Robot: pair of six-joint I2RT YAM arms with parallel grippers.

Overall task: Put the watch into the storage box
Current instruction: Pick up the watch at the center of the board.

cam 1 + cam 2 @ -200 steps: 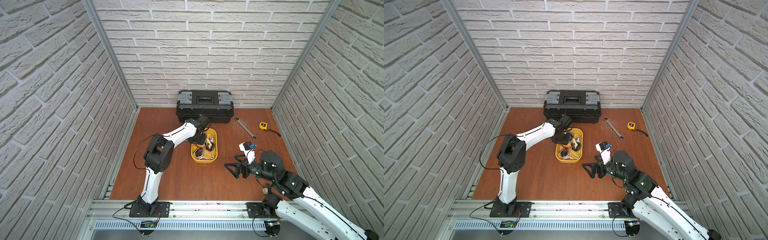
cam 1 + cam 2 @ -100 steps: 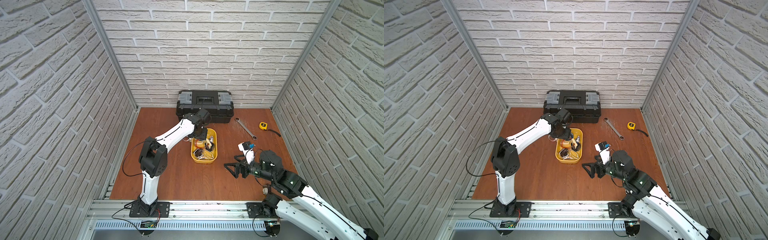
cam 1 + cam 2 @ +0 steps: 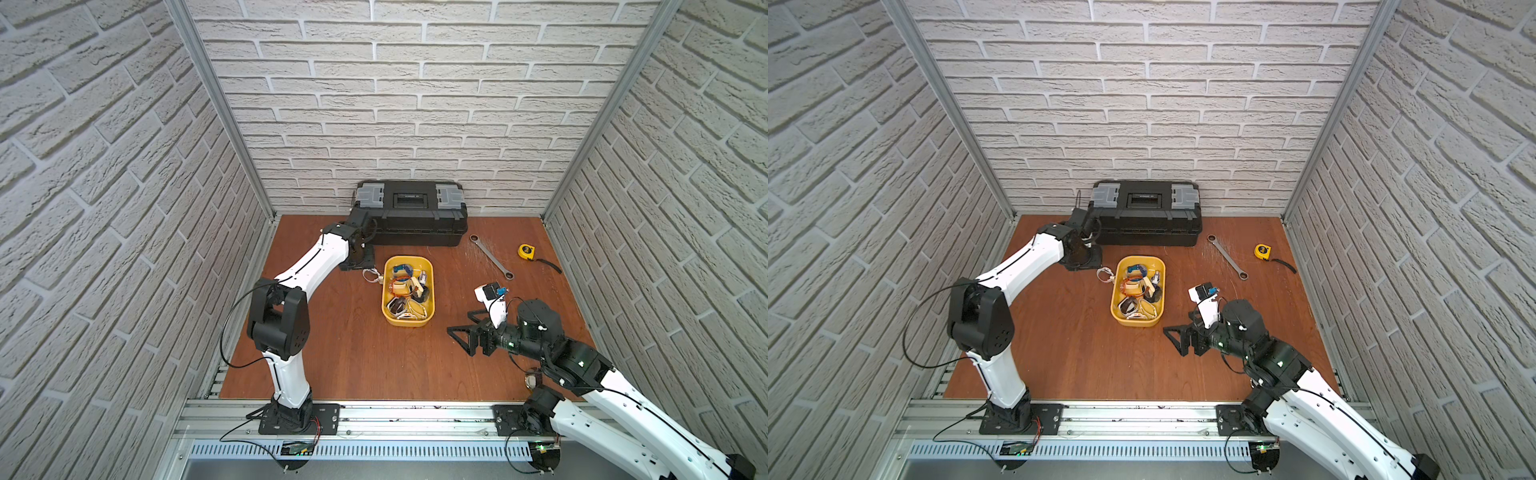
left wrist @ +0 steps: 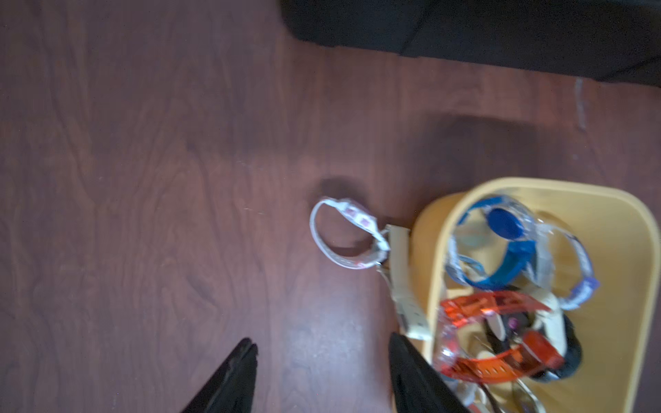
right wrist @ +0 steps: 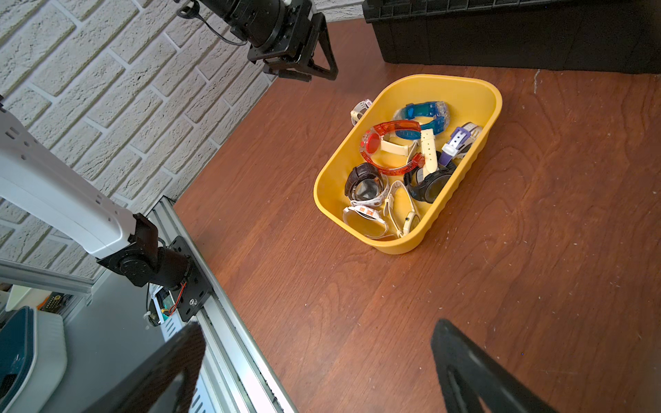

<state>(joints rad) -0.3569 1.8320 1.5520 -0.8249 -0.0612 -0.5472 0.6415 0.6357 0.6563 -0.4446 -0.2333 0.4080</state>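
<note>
A white watch (image 4: 343,236) lies on the table against the outer left side of the yellow storage box (image 3: 407,258), seen in both top views (image 3: 1105,275) and the right wrist view (image 5: 357,111). The storage box (image 5: 404,246) holds several watches. My left gripper (image 4: 322,339) hangs open and empty just left of that watch, by the toolbox's front corner (image 3: 356,266) (image 3: 1084,266). One of its fingers stands close to the box wall (image 4: 536,184). My right gripper (image 5: 318,323) is wide open and empty, high over bare table to the right of the box (image 3: 461,328) (image 3: 1177,326).
A black toolbox (image 3: 409,212) stands against the back wall. A wrench (image 3: 490,255) and a yellow tape measure (image 3: 525,250) lie at the back right. A small round thing (image 3: 532,379) is partly hidden under my right arm. The aluminium rail (image 5: 229,332) runs along the front edge.
My left gripper has swung left off the storage box's far end to the table beside it, and its jaws stand wider. The white watch beside the box now shows. The right arm is still.
</note>
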